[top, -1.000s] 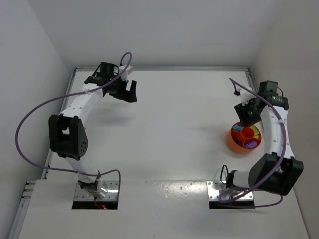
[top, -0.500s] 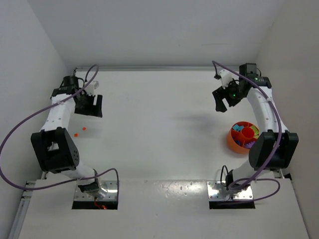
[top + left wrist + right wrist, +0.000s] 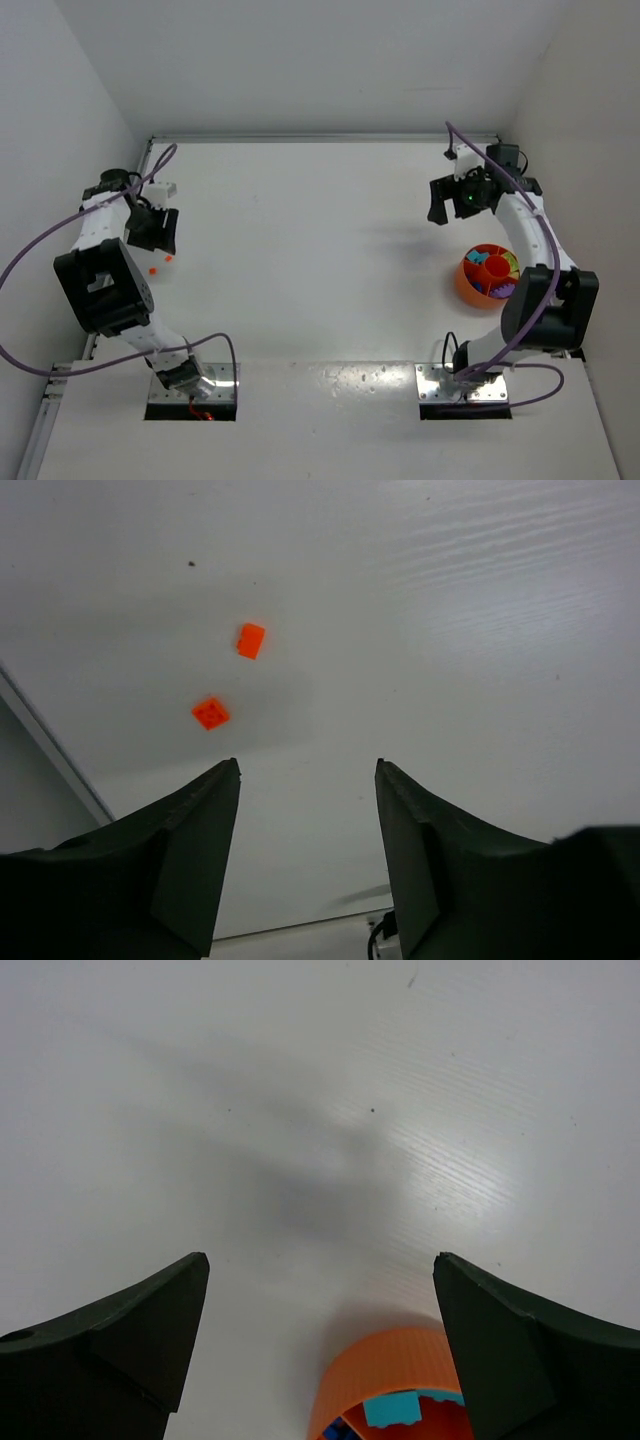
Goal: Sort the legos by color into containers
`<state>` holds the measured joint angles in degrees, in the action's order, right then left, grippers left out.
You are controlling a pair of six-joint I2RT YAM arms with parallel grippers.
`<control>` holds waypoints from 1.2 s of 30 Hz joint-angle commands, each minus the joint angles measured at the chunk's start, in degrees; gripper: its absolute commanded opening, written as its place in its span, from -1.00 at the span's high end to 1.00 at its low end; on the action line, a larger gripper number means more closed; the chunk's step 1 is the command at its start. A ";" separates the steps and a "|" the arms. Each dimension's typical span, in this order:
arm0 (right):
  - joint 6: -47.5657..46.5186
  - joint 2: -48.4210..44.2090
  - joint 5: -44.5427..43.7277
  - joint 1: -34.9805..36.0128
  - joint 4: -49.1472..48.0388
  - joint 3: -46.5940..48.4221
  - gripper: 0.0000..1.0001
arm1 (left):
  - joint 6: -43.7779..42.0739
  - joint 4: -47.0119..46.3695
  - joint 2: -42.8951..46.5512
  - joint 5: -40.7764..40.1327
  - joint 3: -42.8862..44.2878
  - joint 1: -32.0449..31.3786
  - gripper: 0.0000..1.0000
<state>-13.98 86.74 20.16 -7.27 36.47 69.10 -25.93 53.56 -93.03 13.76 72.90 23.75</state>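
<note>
Two small orange legos (image 3: 250,640) (image 3: 210,713) lie on the white table near its left edge, and the top view shows them too (image 3: 153,269) (image 3: 168,258). My left gripper (image 3: 308,765) (image 3: 155,232) hovers just beyond them, open, with nothing between its fingers. At the right stands the round orange bowl (image 3: 466,285) (image 3: 385,1365), whose containers hold sorted legos, among them a teal brick (image 3: 390,1408). My right gripper (image 3: 320,1257) (image 3: 440,205) hangs wide open and empty, up and to the left of the bowl.
A raised rail (image 3: 120,215) runs along the table's left edge, close to the left arm. White walls (image 3: 560,110) enclose the table on three sides. Purple cables (image 3: 40,250) loop off both arms.
The left arm swung from nearer the middle left and down to the orange legos, its jaws narrowing. The right gripper left the bowl, moved up and left, and opened wider.
</note>
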 commanded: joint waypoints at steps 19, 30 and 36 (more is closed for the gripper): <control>9.06 5.46 11.82 1.20 -1.15 -1.86 -0.70 | -14.23 -5.75 -20.70 0.74 8.48 2.09 -0.06; 6.59 8.18 14.64 1.20 2.82 -0.28 -0.58 | -22.93 -1.71 -24.12 2.23 7.96 1.56 -0.04; 6.07 9.23 15.78 1.20 3.34 -0.81 -0.56 | -26.18 1.28 -25.79 2.94 6.90 1.56 0.01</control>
<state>-6.72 95.13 33.61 -6.48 39.38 67.31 -48.51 50.22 -115.50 13.74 81.01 24.97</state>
